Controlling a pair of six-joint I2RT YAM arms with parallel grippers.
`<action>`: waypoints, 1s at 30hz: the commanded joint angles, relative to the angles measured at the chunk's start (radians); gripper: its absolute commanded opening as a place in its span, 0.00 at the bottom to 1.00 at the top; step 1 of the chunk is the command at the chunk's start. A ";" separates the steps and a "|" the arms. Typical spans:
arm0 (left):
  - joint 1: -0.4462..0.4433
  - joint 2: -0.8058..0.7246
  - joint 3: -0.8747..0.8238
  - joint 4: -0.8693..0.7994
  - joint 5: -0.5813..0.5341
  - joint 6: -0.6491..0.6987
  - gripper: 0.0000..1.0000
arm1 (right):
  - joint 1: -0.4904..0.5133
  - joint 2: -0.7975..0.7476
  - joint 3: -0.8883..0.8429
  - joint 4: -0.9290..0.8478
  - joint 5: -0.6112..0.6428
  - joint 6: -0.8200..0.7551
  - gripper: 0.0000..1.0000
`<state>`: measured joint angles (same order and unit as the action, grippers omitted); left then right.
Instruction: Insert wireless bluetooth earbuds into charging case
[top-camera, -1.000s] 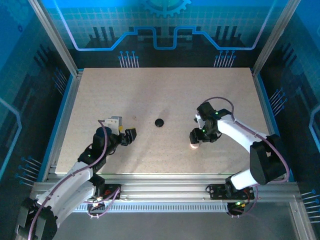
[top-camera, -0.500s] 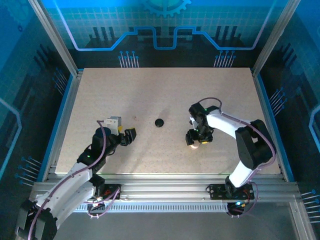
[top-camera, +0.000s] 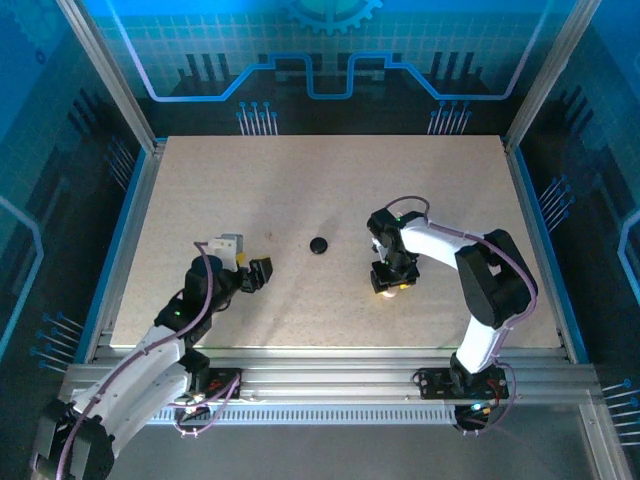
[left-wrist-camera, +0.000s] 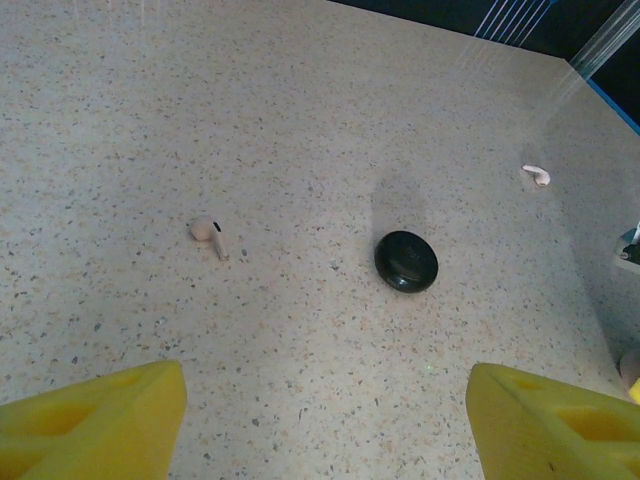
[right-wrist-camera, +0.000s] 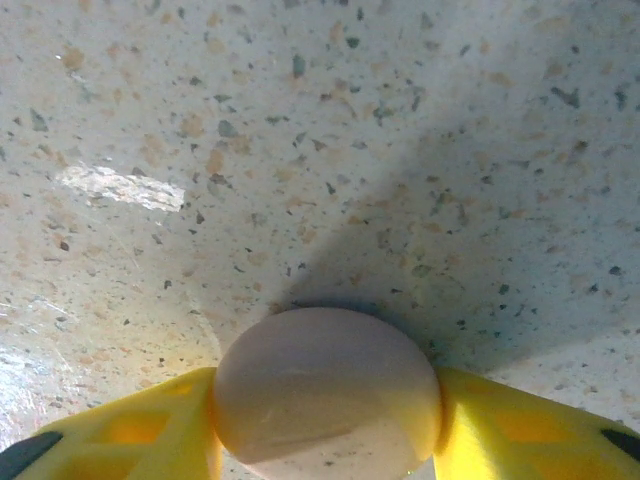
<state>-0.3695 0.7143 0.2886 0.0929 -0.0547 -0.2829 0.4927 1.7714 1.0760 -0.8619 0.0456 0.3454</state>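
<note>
Two pale earbuds (left-wrist-camera: 208, 235) loose on the bench (left-wrist-camera: 300, 90), seen from the left wrist: one left of the black puck (left-wrist-camera: 406, 261), second earbud (left-wrist-camera: 537, 175) right of it, farther off. Left of the puck, left gripper (top-camera: 260, 271) spread, empty, presumably poised to fetch one. Right of the puck, right gripper (right-wrist-camera: 327, 400) pinching the rounded pale charging case (right-wrist-camera: 325, 360), likely steadying it.

The left white-and-black jointed arm (top-camera: 150, 355) and its right twin (top-camera: 445, 245) are carrying purplish cables (top-camera: 207, 285), both wearing yellow ribbed fingertips (left-wrist-camera: 95, 420).
</note>
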 joint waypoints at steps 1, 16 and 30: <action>-0.003 0.002 -0.015 0.030 0.017 0.013 0.74 | 0.012 0.000 -0.007 -0.010 0.024 0.013 0.48; -0.108 -0.033 -0.189 0.518 0.295 0.308 0.62 | 0.001 -0.418 -0.075 0.574 -0.542 0.407 0.45; -0.248 0.154 -0.139 0.739 0.226 0.439 0.60 | 0.231 -0.419 -0.114 0.891 -0.462 0.674 0.44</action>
<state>-0.5892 0.8383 0.1112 0.7097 0.1978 0.1154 0.6933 1.3476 0.9794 -0.0715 -0.4492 0.9565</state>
